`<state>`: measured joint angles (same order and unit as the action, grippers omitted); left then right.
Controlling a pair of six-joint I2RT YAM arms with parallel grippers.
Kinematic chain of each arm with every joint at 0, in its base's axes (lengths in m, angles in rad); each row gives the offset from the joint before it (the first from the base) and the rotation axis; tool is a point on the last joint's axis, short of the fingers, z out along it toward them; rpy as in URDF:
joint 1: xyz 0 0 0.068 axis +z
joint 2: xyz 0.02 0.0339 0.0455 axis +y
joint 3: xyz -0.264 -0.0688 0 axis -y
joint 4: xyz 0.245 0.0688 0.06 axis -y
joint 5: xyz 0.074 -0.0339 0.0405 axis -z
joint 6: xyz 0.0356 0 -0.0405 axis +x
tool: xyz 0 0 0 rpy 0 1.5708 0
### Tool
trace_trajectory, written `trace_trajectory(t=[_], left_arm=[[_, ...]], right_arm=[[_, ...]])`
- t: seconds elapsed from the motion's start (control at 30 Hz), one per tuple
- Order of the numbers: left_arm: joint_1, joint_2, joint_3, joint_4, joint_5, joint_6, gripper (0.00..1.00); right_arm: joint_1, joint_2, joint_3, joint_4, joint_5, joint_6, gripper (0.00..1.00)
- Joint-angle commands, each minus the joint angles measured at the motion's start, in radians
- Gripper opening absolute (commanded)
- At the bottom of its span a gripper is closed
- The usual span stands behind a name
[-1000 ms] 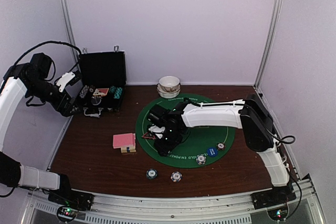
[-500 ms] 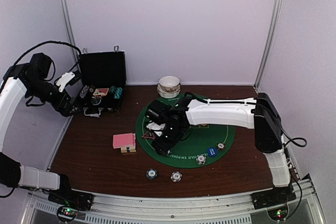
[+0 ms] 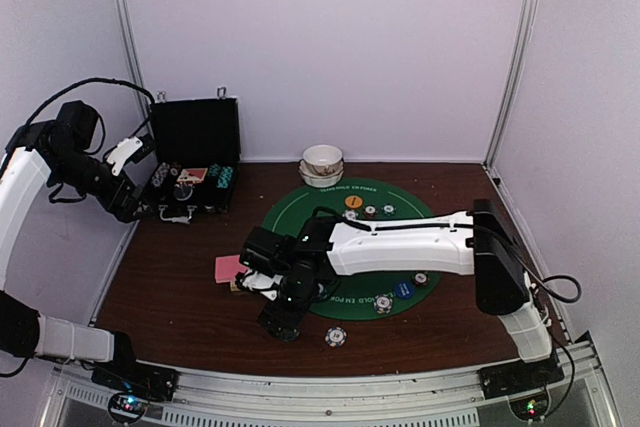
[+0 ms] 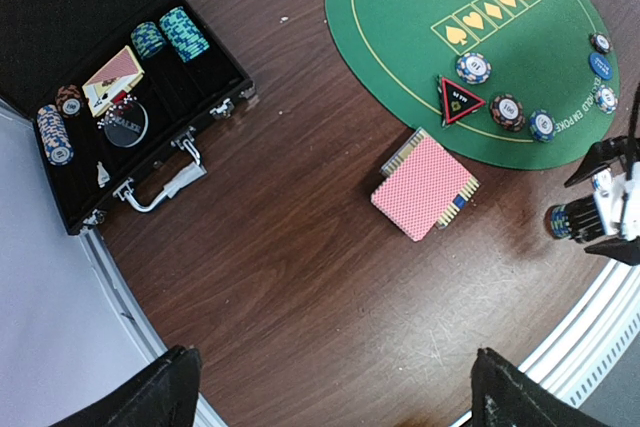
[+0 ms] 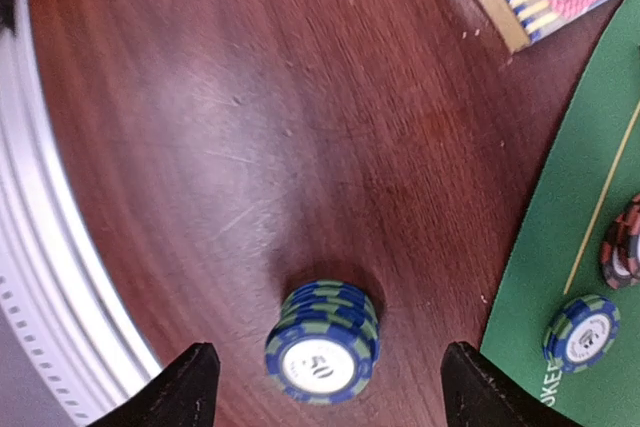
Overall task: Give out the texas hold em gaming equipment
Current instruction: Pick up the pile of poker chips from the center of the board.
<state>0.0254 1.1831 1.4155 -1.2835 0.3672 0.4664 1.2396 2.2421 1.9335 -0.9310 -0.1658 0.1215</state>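
Observation:
My right gripper (image 5: 328,372) is open, its jaws on either side of a short stack of blue-and-green stripe-edged chips (image 5: 322,342) on the bare wood near the front edge. In the top view this gripper (image 3: 283,319) covers that stack. The pink-backed card deck (image 3: 232,267) lies just left of the green mat (image 3: 300,207). The red-rimmed triangle marker (image 4: 460,100) lies on the mat's left edge. An orange disc (image 3: 352,202) and a blue disc (image 3: 403,289) lie on the mat. My left gripper (image 4: 335,377) is open and empty, high above the table's left side.
The open black case (image 3: 195,162) at the back left holds chip stacks and cards. White bowls (image 3: 322,162) stand behind the mat. A white chip stack (image 3: 335,336) sits right of my right gripper. Several chips lie on the mat. A metal rail runs along the front edge.
My right arm has swung from the mat's left part forward and left, off the mat, and now hangs over the blue chip stack. The left arm has not moved.

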Motion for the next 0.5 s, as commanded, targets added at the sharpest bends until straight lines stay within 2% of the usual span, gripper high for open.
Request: trace_trajectory(t=[0.0, 0.23, 0.47], left_arm=[[0.007, -0.018, 0.011, 0.003, 0.004, 0.016, 0.98], [0.007, -0.018, 0.011, 0.003, 0.006, 0.016, 0.98], [0.007, -0.018, 0.011, 0.003, 0.004, 0.016, 0.98]], right_arm=[[-0.004, 0.045, 0.031, -0.016, -0.003, -0.019, 0.80], [-0.004, 0.069, 0.022, -0.013, 0.000, -0.023, 0.78], [-0.003, 0.065, 0.008, -0.014, -0.019, -0.026, 0.67]])
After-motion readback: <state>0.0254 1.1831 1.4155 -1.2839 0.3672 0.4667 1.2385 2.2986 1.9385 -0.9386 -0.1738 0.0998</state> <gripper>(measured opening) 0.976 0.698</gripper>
